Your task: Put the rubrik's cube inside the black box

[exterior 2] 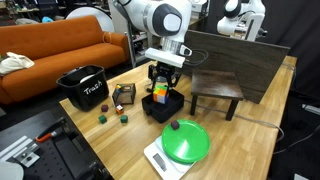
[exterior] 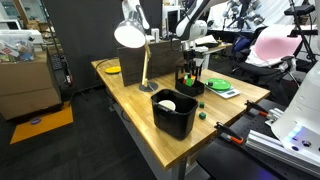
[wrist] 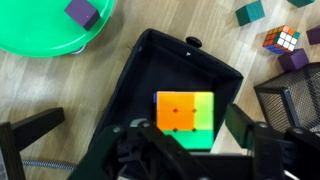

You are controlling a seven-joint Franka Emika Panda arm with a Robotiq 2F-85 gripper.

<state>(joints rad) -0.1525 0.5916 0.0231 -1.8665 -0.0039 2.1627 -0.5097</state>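
Note:
The rubrik's cube (wrist: 185, 118), with orange, lime and green on top, is still above the floor of the small square black box (wrist: 135, 85), between my fingers. My gripper (wrist: 185, 140) hangs straight over the box, its fingers spread. A gap shows between the cube and the right finger. In an exterior view the cube (exterior 2: 159, 92) sits at the rim of the black box (exterior 2: 170, 108) with the gripper (exterior 2: 161, 85) around it. The box (exterior: 190, 84) and gripper (exterior: 189, 70) also show in an exterior view.
A second small multicoloured cube (wrist: 283, 40), a teal block (wrist: 250, 12) and purple blocks (wrist: 298, 58) lie near a wire basket (wrist: 295, 100). There is a green plate (exterior 2: 185, 140), a larger black tub (exterior 2: 82, 88), a dark stool (exterior 2: 215, 90) and a desk lamp (exterior: 130, 35).

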